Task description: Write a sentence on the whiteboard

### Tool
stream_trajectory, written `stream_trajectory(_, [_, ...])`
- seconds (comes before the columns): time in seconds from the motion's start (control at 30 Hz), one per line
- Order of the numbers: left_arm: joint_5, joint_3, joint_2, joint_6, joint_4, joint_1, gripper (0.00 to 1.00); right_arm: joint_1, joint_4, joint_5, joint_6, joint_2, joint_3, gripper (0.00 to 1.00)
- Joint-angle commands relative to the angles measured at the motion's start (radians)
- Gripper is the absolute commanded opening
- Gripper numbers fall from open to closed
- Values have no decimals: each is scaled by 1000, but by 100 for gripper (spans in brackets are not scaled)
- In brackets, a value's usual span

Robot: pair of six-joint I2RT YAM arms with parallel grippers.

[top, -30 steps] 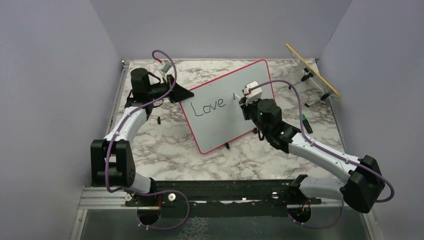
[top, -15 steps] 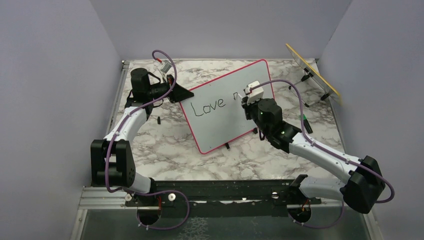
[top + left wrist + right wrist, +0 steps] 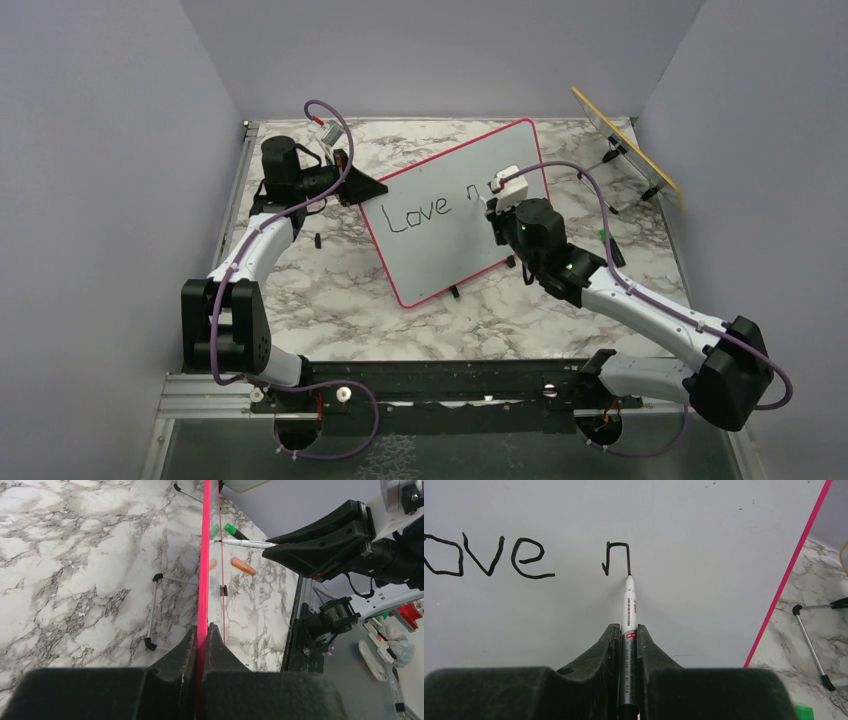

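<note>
The whiteboard (image 3: 440, 260) stands propped at the middle of the marble-patterned counter (image 3: 330, 290), turned at an angle between 2 robot arms. The left tool (image 3: 202, 630) is closed on the board's pink-red frame at its left edge, the thin rim pinched between both fingers. The right tool (image 3: 628, 632) is clamped around a white-and-grey marker (image 3: 629, 605), whose tip touches the white surface at the foot of an arch-shaped stroke. The sentence (image 3: 418, 212) reads "Love", followed by that single arch just to its right. Beyond the board's right edge, a green-capped pen (image 3: 611, 243) lies on the counter, and a yellow-edged panel (image 3: 625, 140) leans on a wire stand at the far right corner.
</note>
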Motion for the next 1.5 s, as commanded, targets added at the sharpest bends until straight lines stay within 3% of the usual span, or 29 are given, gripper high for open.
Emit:
stream_trajectory(0.0, [-24,-17,38,90,-83,-13,0,-4,-1,-5,8,-22,14,1])
stream_trajectory(0.37, [-23,-17,38,90,-83,-12,0,-4,137,1,-12,-24,0,1])
stream_trajectory(1.47, [-17,-17,37,89,-83,-12,0,-30,147,20,-1,39,15,1])
